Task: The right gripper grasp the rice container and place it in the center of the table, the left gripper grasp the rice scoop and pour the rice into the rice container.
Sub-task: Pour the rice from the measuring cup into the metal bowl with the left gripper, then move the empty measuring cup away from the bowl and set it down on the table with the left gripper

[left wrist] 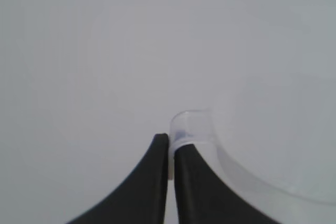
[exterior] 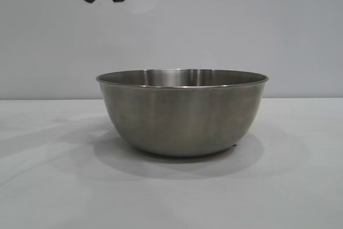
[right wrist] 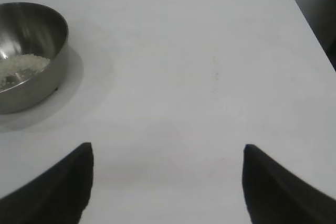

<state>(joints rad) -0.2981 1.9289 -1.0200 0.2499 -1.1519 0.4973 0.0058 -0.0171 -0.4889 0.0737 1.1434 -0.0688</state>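
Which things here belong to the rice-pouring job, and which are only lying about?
Part of the job:
- bowl on the table
- rice in the bowl
- scoop, clamped in the left gripper
- right gripper, fingers open, apart from the bowl

Lying about:
- nothing else in view

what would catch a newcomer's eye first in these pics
The big steel bowl in the middle of the white table, with a little rice inside. Then the left pincer, high above the bowl's left side, shut on the clear scoop. The right pincer hangs open over bare table.
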